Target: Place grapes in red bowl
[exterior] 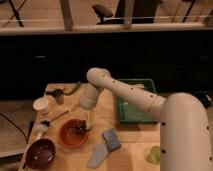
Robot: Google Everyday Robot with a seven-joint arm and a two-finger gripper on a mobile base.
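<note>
The red bowl [70, 135] is a shallow orange-red dish on the wooden table, front left of centre. A small dark lumpy bunch, the grapes [79, 129], lies at the right inside edge of the bowl. My gripper [89, 120] points down just above the bowl's right rim, right over the grapes. The white arm reaches in from the lower right and bends down to it.
A deeper dark maroon bowl [41, 153] stands at the front left. A white cup [41, 105] and a dark small object [57, 95] stand at the left. A green tray [135, 105] is to the right. A blue sponge [111, 138] and a grey cloth [97, 156] lie in front.
</note>
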